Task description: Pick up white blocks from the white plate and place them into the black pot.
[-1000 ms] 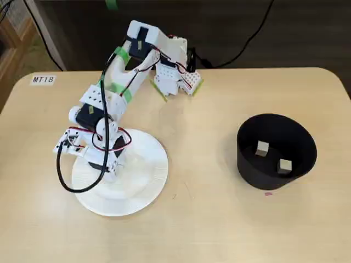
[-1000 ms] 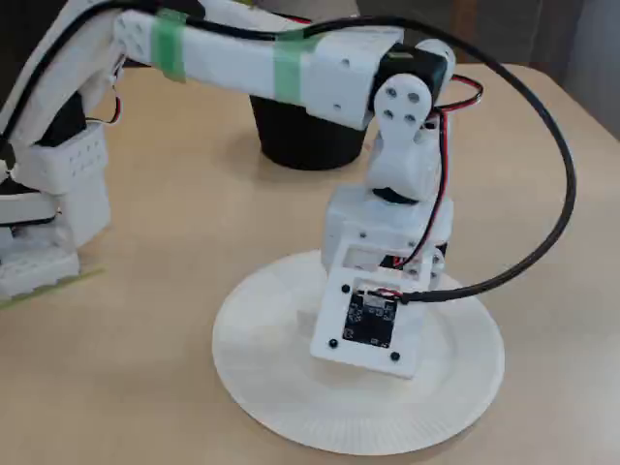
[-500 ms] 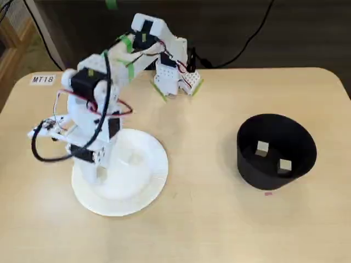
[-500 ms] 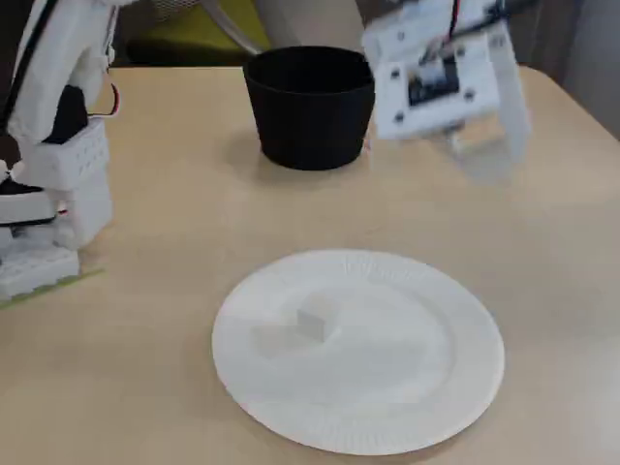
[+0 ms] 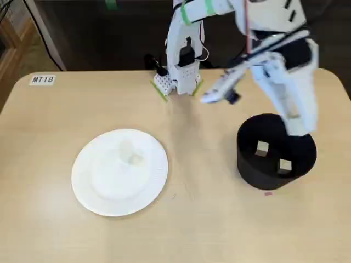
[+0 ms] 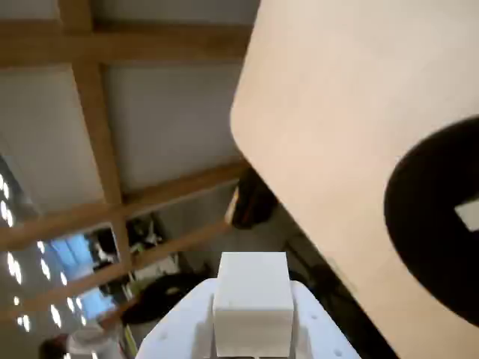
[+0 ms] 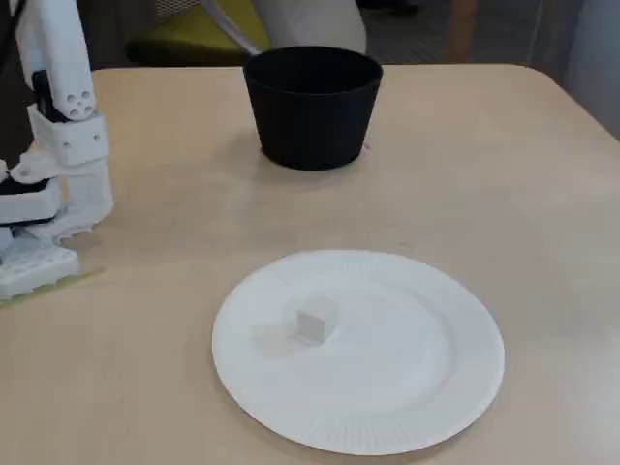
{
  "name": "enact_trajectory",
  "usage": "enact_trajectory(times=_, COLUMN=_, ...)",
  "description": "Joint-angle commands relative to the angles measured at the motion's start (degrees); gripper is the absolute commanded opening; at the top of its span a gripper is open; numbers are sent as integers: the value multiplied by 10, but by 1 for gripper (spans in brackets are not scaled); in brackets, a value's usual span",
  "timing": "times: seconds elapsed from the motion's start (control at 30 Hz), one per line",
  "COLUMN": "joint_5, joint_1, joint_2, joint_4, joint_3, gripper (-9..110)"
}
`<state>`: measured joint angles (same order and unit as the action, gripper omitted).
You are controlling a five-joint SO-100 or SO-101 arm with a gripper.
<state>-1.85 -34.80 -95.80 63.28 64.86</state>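
Fingers: the gripper [image 5: 299, 127] hangs over the far rim of the black pot [image 5: 247, 161] in a fixed view from above. Its tips are blurred there, so I cannot tell how far apart the fingers stand. In the wrist view a white cube-shaped form [image 6: 253, 303] sits at bottom centre on the white gripper body. That is a block pinched in the fingers.

Pot: two white blocks [image 5: 262, 148] lie on its floor, apart from each other, below and just in front of the gripper.

Plate: the white plate [image 5: 88, 186] sits well apart from the pot, on the other side of the table [image 5: 208, 224]. One block [image 7: 313, 323] is plain near the plate's middle in the low fixed view. A faint paler patch beside it may be a second, but that is not certain.

Handling, as a judgement: the cubes look light, rigid and smooth-faced, with no sign of being fragile. They should be taken across two opposite flat faces, squarely, since a corner hold would likely let one twist out. The paper plate looks light enough to slide if it is pushed sideways.
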Motion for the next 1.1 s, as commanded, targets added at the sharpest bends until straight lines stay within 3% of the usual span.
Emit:
enact_trajectory(times=0.0, joint_5=-17, joint_1=-3, joint_2=-149, joint_4=-128, joint_3=281, gripper=-2)
enact_trajectory(times=0.2, joint_5=-11, joint_1=-1, joint_2=-205, joint_4=-246, joint_3=490, gripper=-2)
enact_trajectory(times=0.47, joint_5=-2, joint_1=-14, joint_2=-194, joint_4=-279, joint_3=550, gripper=-2)
enact_trajectory(times=0.57, joint_5=14, joint_1=-25, joint_2=-192, joint_4=-277, joint_3=555, gripper=29)
enact_trajectory(times=0.7, joint_5=25, joint_1=-28, joint_2=-198, joint_4=-276, joint_3=555, gripper=41)
enact_trajectory(times=0.83, joint_5=36, joint_1=-21, joint_2=-213, joint_4=-279, joint_3=550, gripper=32)
enact_trajectory(times=0.97, joint_5=47, joint_1=4, joint_2=-243, joint_4=-264, joint_3=533, gripper=-2)
enact_trajectory(times=1.07, joint_5=70, joint_1=61, joint_2=-271, joint_4=-163, joint_3=475, gripper=-2)
